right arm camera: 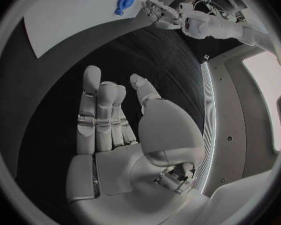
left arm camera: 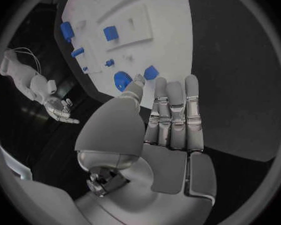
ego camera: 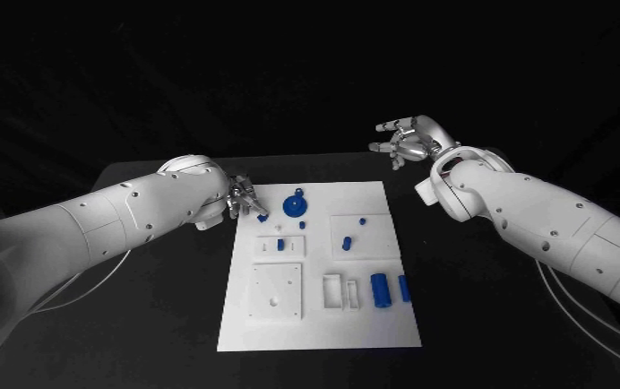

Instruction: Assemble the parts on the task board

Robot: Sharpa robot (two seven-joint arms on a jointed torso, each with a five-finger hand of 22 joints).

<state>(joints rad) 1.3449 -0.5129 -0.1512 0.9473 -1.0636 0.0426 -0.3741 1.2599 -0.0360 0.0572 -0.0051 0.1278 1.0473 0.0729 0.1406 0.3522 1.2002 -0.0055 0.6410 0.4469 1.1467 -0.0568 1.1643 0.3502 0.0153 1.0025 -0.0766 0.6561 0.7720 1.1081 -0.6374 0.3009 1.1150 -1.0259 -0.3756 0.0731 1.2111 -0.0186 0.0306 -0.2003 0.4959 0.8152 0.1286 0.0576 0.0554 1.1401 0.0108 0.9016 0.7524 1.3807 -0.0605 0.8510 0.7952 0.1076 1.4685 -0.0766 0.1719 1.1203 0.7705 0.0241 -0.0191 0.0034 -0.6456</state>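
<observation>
Head view: from above, facing down on the board (ego camera: 323, 268). Wrist views: close behind each palm, sharing the board's far end.

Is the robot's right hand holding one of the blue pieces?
No, the right hand hangs open and empty over the black table, away from the task board.

The right hand (right arm camera: 118, 135) is hovering empty, fingers spread, above the bench (right arm camera: 84, 55); the task board (right arm camera: 72, 10) is lying beyond.

Left hand (ego camera: 240, 199) low, fingers extended, empty. Right hand (ego camera: 411, 141) raised, fingers spread, empty.
</observation>
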